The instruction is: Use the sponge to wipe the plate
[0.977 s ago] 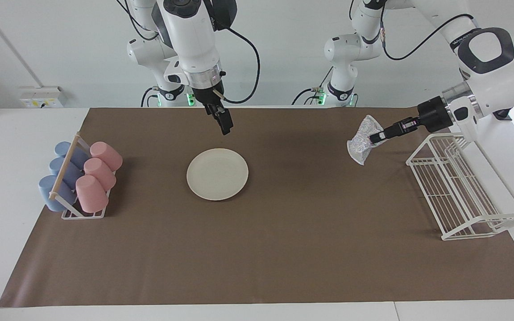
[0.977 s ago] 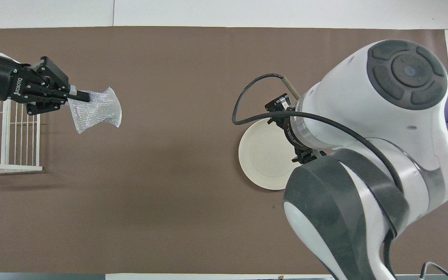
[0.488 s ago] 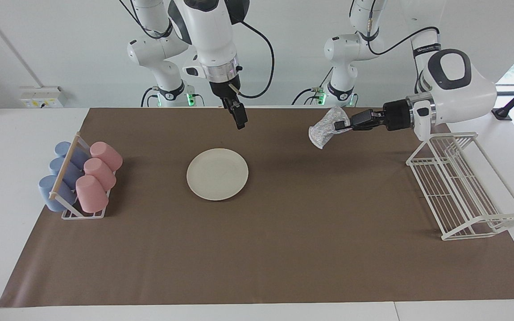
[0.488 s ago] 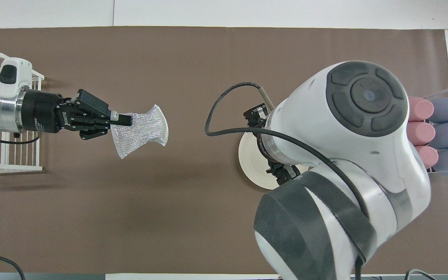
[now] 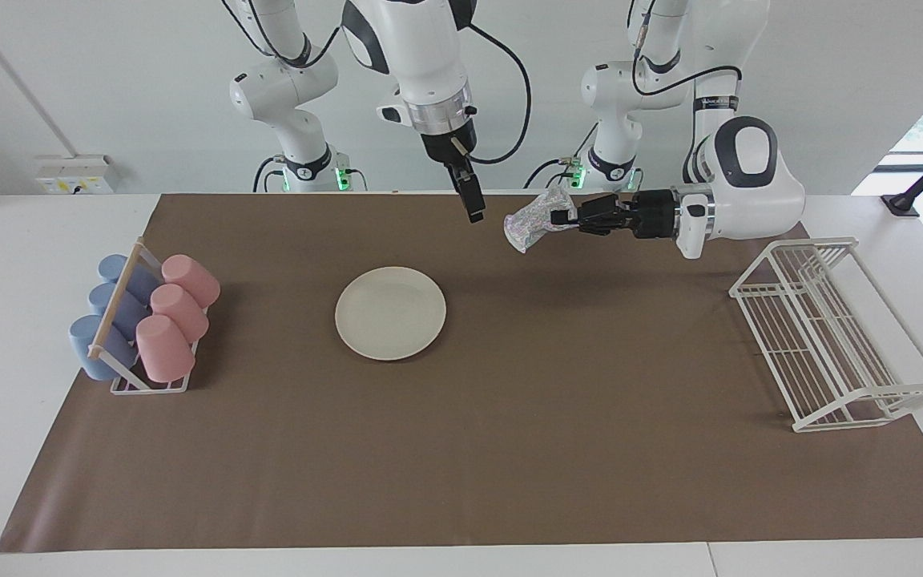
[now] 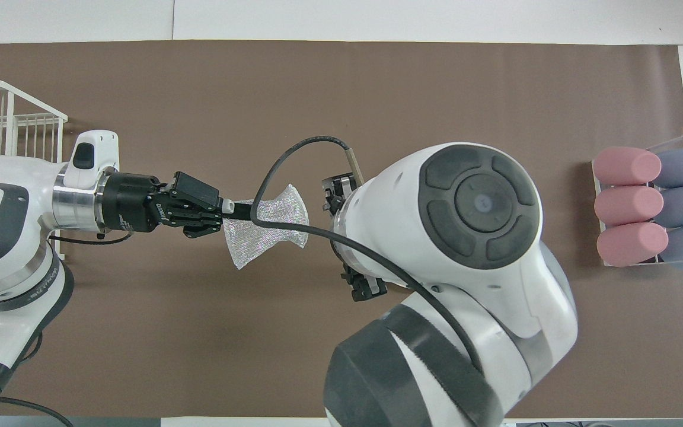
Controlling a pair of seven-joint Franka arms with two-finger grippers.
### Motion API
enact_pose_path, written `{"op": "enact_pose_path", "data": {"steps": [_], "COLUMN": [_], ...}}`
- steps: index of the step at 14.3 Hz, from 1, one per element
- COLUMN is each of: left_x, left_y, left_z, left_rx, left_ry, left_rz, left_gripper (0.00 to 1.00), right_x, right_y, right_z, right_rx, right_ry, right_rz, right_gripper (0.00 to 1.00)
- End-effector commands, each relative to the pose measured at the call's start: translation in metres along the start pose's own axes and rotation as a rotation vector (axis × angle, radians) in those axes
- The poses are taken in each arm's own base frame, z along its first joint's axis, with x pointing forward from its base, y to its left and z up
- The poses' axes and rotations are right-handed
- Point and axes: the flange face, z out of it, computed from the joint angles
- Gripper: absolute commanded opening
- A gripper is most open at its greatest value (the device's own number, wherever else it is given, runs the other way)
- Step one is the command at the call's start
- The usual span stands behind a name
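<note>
Facing view: I see the plate (image 5: pixel 390 313) flat on the brown mat (image 5: pixel 509 465), open mat all around it. My left gripper (image 5: pixel 564 215) reaches out level, pinching the sponge (image 5: pixel 533 220) in the air over bare mat. My right gripper (image 5: pixel 473 207) hangs beside it, pointing down, fingers spread.

Pink cups (image 5: pixel 175 315) and blue cups (image 5: pixel 109 308) lie racked near one short edge of the brown mat (image 5: pixel 558 449); a white wire rack (image 5: pixel 830 336) sits at the other.
</note>
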Motion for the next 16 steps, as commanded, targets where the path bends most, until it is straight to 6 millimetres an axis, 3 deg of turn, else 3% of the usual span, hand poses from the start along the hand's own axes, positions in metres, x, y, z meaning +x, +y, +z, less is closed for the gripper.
{"op": "enact_pose_path", "data": {"steps": [1, 5, 9, 14, 15, 16], "left_x": [-0.015, -0.021, -0.021, -0.020, -0.021, -0.021], "left_y": [-0.013, -0.019, -0.019, -0.019, -0.019, -0.019], "left_z": [0.006, 0.031, 0.030, 0.029, 0.029, 0.030], "left_rx": [-0.031, -0.028, -0.028, -0.029, -0.029, -0.030], "left_ry": [0.020, -0.008, -0.005, -0.006, -0.009, -0.010], "left_rz": [0.025, 0.055, 0.063, 0.063, 0.063, 0.063], "left_gripper": [0.00, 0.00, 0.00, 0.00, 0.00, 0.00], "right_x": [-0.018, -0.026, -0.038, -0.037, -0.037, -0.038], "right_y": [0.007, 0.003, 0.003, 0.009, 0.009, 0.009], "right_z": [0.012, 0.016, 0.028, 0.035, 0.035, 0.035], "right_rx": [-0.007, 0.033, 0.048, 0.033, 0.033, 0.033], "right_ry": [-0.023, -0.040, -0.076, -0.069, -0.069, -0.069], "right_rz": [0.011, 0.034, 0.062, 0.056, 0.052, 0.044], "right_gripper": [1.00, 1.00, 1.00, 0.98, 0.76, 0.21]}}
